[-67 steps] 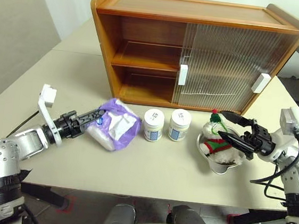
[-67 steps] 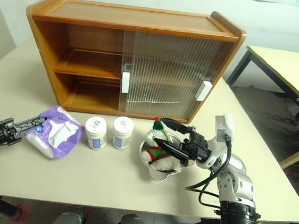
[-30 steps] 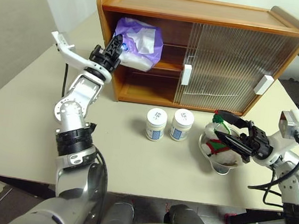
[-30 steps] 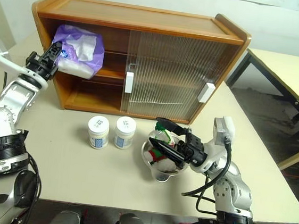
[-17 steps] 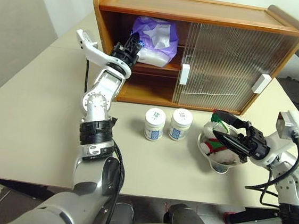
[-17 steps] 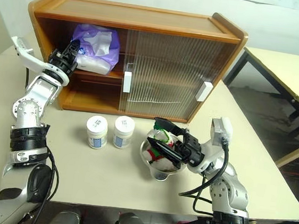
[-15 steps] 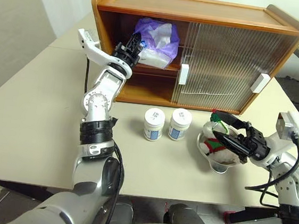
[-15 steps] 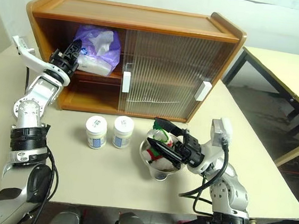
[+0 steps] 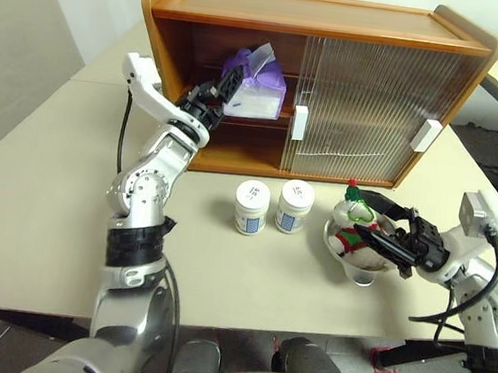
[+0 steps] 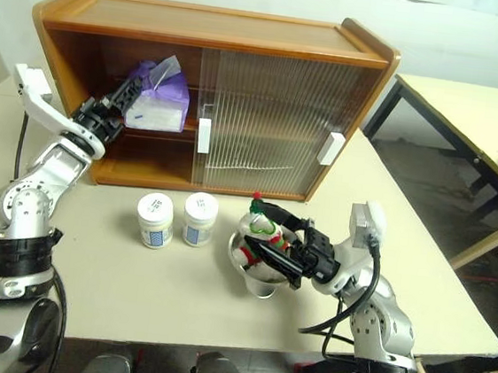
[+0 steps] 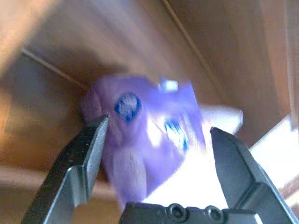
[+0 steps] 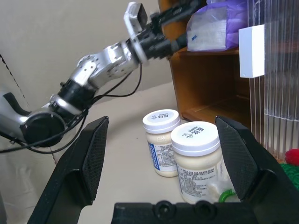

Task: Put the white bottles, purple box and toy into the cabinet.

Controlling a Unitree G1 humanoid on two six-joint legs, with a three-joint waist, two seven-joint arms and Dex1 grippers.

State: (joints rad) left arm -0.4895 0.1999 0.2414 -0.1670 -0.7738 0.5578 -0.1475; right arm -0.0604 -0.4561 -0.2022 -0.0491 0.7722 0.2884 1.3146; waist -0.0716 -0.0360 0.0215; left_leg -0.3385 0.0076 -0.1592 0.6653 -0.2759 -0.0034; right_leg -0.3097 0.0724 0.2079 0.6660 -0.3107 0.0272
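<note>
Blurring in the left wrist view hides whether the left gripper [image 9: 227, 84] touches the purple box [image 9: 255, 91] on the cabinet [image 9: 337, 22] upper shelf; its jaws stand spread around it. Right gripper [image 9: 372, 223], spread, flanks the toy [image 9: 352, 226]; white bottles [image 9: 271, 207] stand beside it.

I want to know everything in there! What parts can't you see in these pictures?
- Behind the cabinet's ribbed doors, head views: only blurry shapes.
- The toy's bottom half: hidden in the steel bowl.
- Writing on the white bottles: too small.
- The purple box, left wrist view: blurred.
</note>
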